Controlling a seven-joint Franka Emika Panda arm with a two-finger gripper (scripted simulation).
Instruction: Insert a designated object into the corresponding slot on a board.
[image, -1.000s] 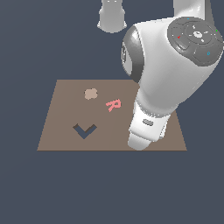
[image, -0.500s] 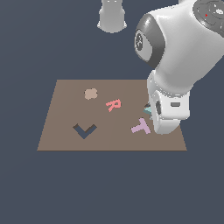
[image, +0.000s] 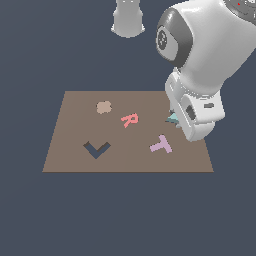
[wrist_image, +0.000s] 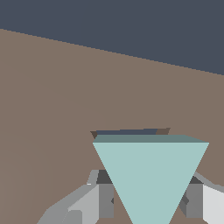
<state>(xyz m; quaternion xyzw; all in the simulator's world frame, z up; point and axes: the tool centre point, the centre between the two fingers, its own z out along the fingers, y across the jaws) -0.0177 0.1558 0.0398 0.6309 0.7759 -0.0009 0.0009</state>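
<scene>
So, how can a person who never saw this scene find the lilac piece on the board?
Start at the flat brown rectangular board and go to its near edge, toward the exterior view's right, beside the big white robot arm. The small flat lilac T-shaped piece lies there; the pink R-shaped piece is farther back, and the dark V-shaped cutout is no piece.

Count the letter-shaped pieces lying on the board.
2: a pink R near the board's middle, and a lilac T toward the exterior view's right. The arm may hide others.
</scene>
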